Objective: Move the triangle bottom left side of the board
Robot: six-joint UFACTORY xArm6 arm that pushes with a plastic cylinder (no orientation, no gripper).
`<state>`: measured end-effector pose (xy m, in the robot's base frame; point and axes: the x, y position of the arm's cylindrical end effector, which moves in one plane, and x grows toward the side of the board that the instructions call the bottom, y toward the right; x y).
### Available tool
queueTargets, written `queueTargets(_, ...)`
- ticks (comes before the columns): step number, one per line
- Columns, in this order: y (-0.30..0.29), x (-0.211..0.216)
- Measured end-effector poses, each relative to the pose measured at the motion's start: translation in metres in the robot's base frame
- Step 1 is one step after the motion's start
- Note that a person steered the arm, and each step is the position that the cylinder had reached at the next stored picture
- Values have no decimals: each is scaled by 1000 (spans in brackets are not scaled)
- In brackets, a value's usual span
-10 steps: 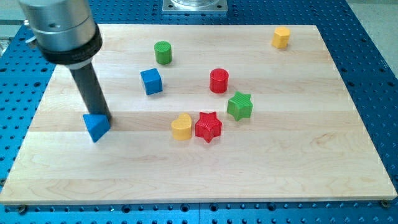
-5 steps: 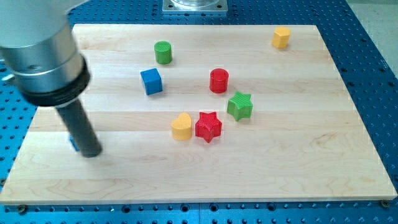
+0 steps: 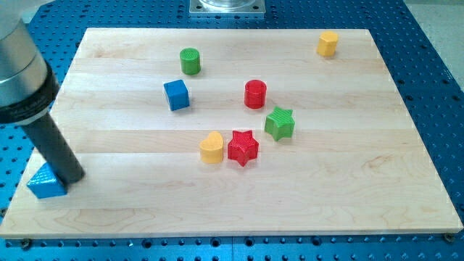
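The blue triangle block (image 3: 43, 183) lies at the view's bottom left, by the left edge of the wooden board (image 3: 326, 188). My tip (image 3: 71, 178) rests against the triangle's right side, touching it. The dark rod rises from there toward the view's top left and hides part of the triangle's upper right.
A blue cube (image 3: 176, 95) and green cylinder (image 3: 190, 61) sit up and left of centre. A red cylinder (image 3: 255, 94), green star (image 3: 279, 123), red star (image 3: 243, 148) and yellow heart-like block (image 3: 211, 148) cluster mid-board. A yellow block (image 3: 328, 43) sits top right.
The blue triangle has been pushed down and to the left, from the left-middle of the board to its bottom left edge. My tip moved with it. The other blocks have not moved.
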<state>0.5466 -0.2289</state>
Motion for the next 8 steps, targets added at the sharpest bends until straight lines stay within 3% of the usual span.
queueTargets(1,17,-11)
queueTargets(2,48,-59)
queueTargets(3,34,-67)
queueTargets(5,1,-38)
queueTargets(8,14,-49)
